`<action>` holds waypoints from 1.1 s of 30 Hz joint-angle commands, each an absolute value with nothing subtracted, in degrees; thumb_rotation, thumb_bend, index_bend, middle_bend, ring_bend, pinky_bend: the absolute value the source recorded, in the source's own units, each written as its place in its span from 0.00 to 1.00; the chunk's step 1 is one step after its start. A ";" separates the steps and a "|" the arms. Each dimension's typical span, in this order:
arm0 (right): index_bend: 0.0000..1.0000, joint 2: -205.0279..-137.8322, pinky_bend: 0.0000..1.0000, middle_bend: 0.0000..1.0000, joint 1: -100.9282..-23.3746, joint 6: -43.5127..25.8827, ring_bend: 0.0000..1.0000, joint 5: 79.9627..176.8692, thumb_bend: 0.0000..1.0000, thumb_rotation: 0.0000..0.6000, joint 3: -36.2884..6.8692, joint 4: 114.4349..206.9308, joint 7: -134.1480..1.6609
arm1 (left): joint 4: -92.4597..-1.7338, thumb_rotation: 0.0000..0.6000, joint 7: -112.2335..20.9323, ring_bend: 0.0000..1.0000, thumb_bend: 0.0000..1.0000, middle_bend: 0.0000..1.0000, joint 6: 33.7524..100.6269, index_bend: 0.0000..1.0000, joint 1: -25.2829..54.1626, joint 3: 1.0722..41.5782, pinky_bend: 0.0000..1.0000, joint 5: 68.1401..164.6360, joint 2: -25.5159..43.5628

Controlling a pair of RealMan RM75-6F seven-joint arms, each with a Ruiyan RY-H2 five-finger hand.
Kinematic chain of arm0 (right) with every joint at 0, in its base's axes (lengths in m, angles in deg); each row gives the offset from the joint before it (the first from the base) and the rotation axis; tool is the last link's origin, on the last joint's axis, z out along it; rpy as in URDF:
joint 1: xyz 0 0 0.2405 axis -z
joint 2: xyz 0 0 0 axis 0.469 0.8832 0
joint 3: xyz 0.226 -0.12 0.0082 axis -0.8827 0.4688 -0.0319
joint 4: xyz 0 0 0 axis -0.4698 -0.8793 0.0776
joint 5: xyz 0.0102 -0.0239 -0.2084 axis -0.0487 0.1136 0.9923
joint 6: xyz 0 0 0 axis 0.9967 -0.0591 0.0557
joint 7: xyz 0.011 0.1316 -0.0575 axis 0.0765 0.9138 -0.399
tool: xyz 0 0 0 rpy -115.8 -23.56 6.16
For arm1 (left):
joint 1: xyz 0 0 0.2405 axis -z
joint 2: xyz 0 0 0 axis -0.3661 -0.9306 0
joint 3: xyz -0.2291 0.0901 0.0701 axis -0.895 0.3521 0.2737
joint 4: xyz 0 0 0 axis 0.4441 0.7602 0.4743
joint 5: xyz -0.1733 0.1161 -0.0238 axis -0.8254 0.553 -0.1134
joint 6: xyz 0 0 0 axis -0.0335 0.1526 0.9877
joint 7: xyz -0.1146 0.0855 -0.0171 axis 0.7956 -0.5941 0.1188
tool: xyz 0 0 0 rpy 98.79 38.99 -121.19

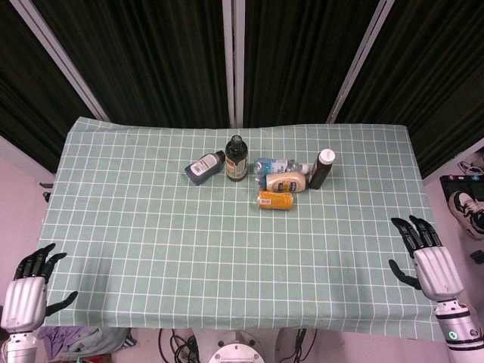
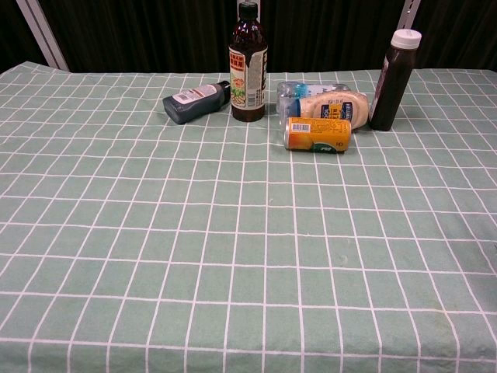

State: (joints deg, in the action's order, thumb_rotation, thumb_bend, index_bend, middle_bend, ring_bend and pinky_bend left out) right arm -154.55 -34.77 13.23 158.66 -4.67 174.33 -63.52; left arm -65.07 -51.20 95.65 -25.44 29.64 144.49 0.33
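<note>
Several bottles cluster at the far middle of the green checked table. A dark upright bottle stands beside a grey bottle lying on its side. To the right lie a clear water bottle, a cream mayonnaise bottle and an orange can. A tall dark bottle with a white cap stands at the right. My left hand hovers open off the table's near left corner, my right hand open over the near right edge; both hold nothing.
Black curtains with light frame bars back the table. Shoes and a dark object lie on the floor to the right. Cables hang below the table's near edge.
</note>
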 commanded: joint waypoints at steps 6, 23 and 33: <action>0.00 -154.72 0.09 0.10 -35.49 11.87 0.00 158.31 0.28 1.00 -4.99 174.67 -63.87 | -65.13 1.00 -51.31 0.11 0.00 0.12 95.24 0.25 -25.21 29.61 0.16 144.27 0.42; 0.00 -163.24 0.16 0.10 -54.50 -17.46 0.00 147.13 0.67 1.00 -12.27 172.99 -58.61 | -63.37 1.00 -49.29 0.11 0.00 0.12 97.28 0.25 -27.20 30.69 0.16 144.44 1.11; 0.00 -170.64 0.16 0.10 -62.49 -26.36 0.00 142.37 0.66 1.00 -15.09 164.08 -57.54 | -63.29 1.00 -49.40 0.11 0.00 0.12 96.10 0.25 -26.65 30.25 0.16 143.83 0.89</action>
